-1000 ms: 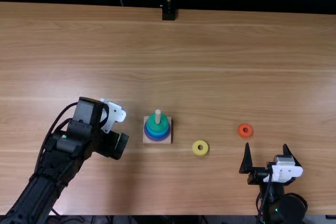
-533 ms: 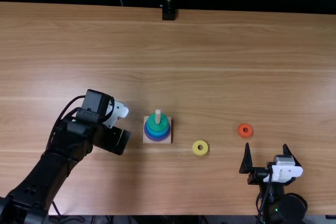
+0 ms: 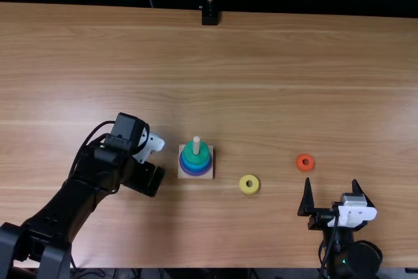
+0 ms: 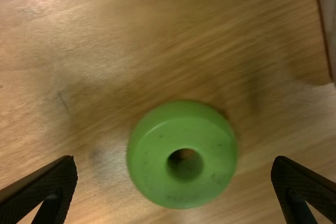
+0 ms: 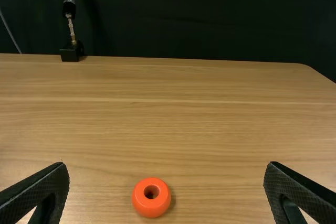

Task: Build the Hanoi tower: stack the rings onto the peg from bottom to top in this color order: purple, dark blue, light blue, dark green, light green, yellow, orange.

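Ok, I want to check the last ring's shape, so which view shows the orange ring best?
The right wrist view: the orange ring looks largest there, with its rounded side and hole plain to see. The top view shows it smaller, from above, hole visible, on the table just beyond the right gripper.

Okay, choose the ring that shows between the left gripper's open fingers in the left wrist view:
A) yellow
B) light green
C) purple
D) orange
B: the light green ring lies on the table, seen between the open fingers of the left gripper.
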Robot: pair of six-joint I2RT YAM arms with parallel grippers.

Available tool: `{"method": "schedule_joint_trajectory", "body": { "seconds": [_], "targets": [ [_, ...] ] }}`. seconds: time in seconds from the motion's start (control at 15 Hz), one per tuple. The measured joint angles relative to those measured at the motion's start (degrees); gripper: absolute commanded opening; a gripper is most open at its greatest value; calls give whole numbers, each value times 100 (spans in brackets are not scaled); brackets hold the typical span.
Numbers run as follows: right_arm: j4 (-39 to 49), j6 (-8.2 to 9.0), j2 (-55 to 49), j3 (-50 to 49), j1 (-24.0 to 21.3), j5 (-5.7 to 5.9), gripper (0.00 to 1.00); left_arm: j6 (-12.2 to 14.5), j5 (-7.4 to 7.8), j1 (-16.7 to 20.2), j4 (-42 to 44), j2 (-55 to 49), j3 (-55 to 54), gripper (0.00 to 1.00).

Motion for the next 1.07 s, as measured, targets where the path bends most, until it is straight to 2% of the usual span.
{"method": "schedule_joint_trajectory", "body": {
  "seconds": [0.53,0.6,0.67,0.73,0.8,0.93,1.07],
  "targets": [
    [0,0,0,0,0,0,100,7,-173,-107,13,313,83,100],
    [-2,-4,2,2,0,-2,100,7,-173,-107,17,313,85,63],
    [-2,0,0,0,0,-2,100,9,-177,-107,15,313,83,15],
    [-2,0,0,2,0,-2,100,2,-192,-107,9,317,83,0],
    [-2,2,0,0,0,-2,100,2,-232,-107,4,319,83,0],
    [-2,2,0,2,0,-2,100,2,-479,-109,-7,323,83,0],
    [0,-2,0,0,0,-2,100,-2,-627,-107,-76,330,170,0]
  ]
}}
